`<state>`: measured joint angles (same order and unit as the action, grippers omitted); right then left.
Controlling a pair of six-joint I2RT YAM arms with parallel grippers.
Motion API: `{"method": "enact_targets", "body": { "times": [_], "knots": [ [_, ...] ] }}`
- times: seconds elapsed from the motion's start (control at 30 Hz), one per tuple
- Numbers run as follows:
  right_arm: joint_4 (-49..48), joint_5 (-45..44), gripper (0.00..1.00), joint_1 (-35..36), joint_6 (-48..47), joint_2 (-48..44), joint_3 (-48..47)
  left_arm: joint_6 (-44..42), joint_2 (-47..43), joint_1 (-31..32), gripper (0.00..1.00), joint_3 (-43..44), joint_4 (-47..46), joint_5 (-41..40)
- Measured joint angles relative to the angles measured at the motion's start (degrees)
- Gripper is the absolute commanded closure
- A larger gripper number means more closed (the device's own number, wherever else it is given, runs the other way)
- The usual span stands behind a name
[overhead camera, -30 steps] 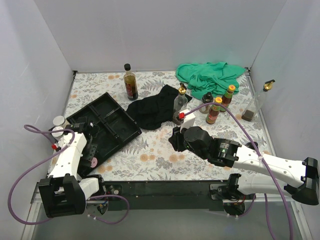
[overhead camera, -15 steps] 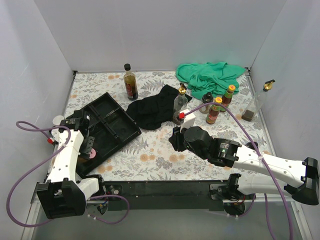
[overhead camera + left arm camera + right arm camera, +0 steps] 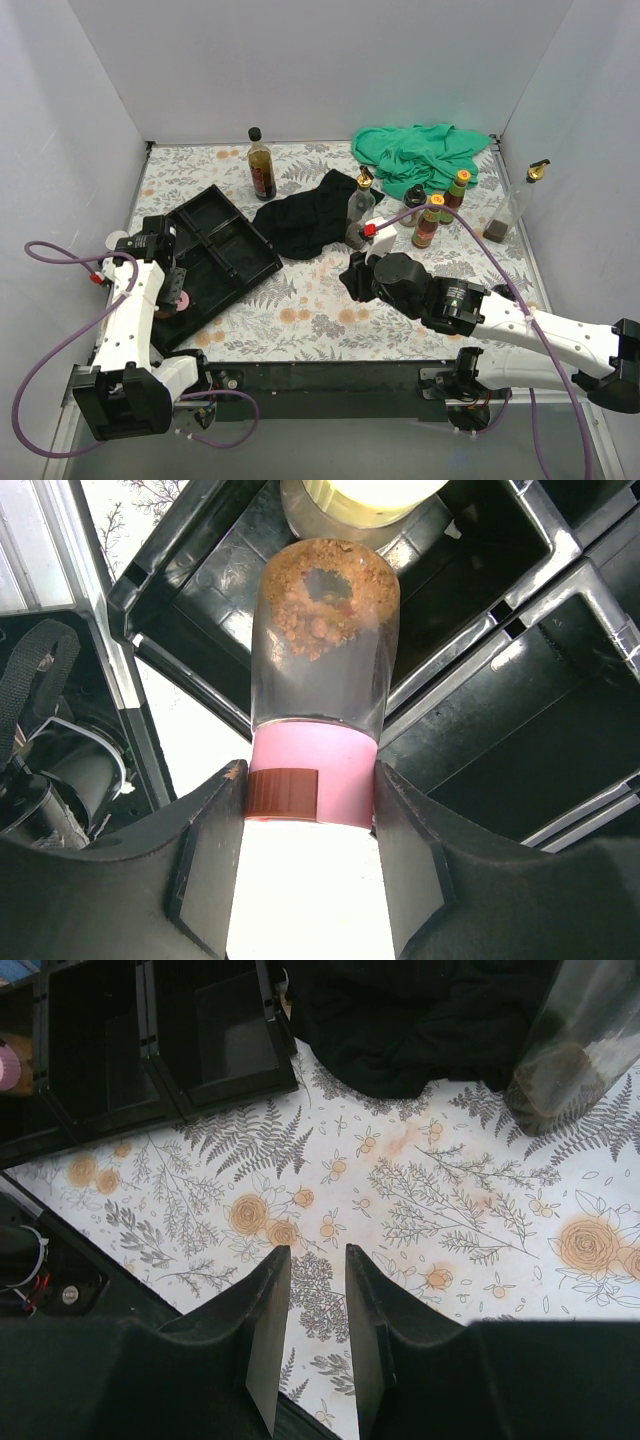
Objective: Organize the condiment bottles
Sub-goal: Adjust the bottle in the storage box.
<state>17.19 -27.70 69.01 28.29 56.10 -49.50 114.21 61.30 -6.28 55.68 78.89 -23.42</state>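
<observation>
Surface: the unsorted condiment bottles stand clustered at 1 o'clock.

Black tray, at 9 o'clock: the left end effector is clenched on the lid of the pink-lidded shaker, with the glass body pointing into a compartment.

Hazard: the yellow-lidded shaker sits just at 12 o'clock of it, so a forward push could knock it over.

Hazard: a lid-only grip may let the body swing onto a divider wall and tip on release.

The right end effector hovers over the surface, jaws slightly parted and empty. The clear gold-spouted bottle at 1 o'clock could topple if approached off-centre.
</observation>
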Motion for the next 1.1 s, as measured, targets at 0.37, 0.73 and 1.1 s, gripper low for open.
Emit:
{"method": "enact_targets", "body": {
  "times": [0.37,0.73,1.1],
  "knots": [
    [1.16,-0.68,0.62,0.0,0.04,-1.01,0.17,0.0,0.13,-0.66,0.6,0.0,-0.09,0.24],
    [1.95,-0.72,0.62,0.0,0.24,-1.81,0.66,-0.04,5.18,-2.8,0.6,0.85,0.46,1.18],
    [2.51,-1.64,0.62,0.0,0.26,-4.04,2.27,0.0,4.9,-7.13,0.6,1.11,0.02,5.25]
  ]
}}
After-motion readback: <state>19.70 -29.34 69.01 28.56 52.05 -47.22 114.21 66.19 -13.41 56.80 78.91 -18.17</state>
